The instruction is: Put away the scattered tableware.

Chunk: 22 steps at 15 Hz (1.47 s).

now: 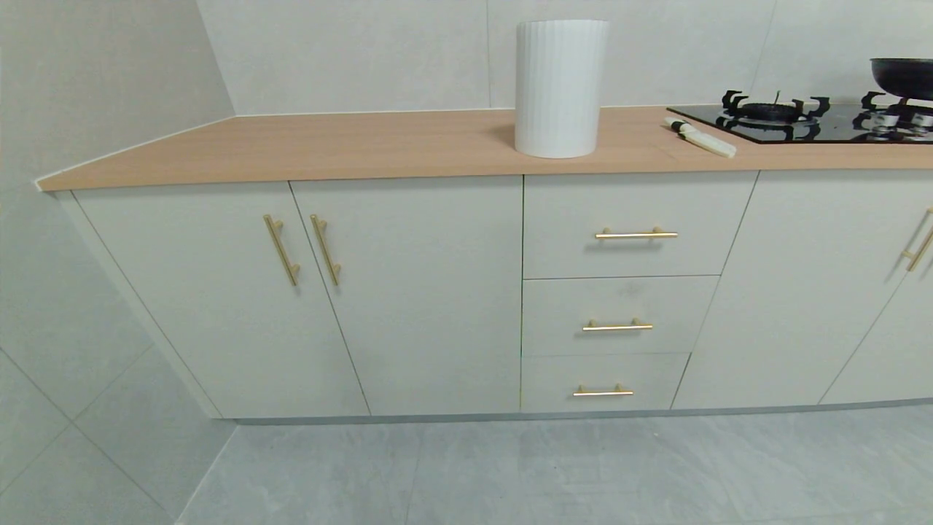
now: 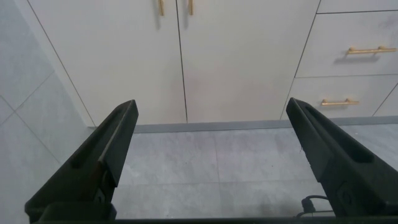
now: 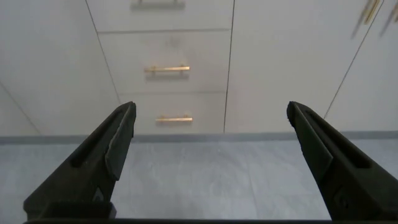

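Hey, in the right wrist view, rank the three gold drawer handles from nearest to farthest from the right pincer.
1. The bottom drawer handle, lowest on the cabinet, nearest the right pincer.
2. The middle drawer handle, directly above it.
3. The top drawer handle, highest.

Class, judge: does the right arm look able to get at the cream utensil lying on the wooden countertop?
Probably not yet. The right gripper hangs open low before the pale lower drawers, above the grey floor; the cream utensil lies up on the wooden countertop, nothing covering it.
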Tool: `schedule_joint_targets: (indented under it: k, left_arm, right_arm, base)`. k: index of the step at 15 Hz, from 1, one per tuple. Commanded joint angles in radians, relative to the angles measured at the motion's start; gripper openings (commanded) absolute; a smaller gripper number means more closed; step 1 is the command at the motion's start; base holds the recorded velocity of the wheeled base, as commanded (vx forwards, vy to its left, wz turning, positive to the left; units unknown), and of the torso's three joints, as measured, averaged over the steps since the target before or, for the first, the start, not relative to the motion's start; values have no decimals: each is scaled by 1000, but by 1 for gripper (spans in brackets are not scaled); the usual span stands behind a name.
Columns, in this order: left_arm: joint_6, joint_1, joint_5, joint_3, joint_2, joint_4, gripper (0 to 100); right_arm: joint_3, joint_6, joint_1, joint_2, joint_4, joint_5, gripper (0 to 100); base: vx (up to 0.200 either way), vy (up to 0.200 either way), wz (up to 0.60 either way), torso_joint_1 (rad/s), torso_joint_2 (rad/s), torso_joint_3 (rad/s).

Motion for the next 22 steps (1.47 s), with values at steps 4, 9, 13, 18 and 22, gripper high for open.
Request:
schedule_joint_targets:
  k: [4,9,13,18,22]
  left_arm:
    - [0,0,0,0,1,0,100]
    - [8,0,-1,0,1,0,100]
    - [8,0,-1,0,1,0,100]
    - [8,0,-1,0,1,0,100]
    - [8,0,-1,0,1,0,100]
  right_arm:
    - [6,5,1,3,5,4,100]
    - [6,24,1,3,3,5,100]
    - [6,24,1,3,3,5,100]
    - [6,24,1,3,5,5,100]
    - [6,24,1,3,5,5,100]
  base:
    - [0,0,0,0,0,0]
    - [0,0,0,0,0,0]
    - [0,0,0,0,0,0]
    - [160,0,0,2,1,2]
    - [200,0,0,4,6,-2]
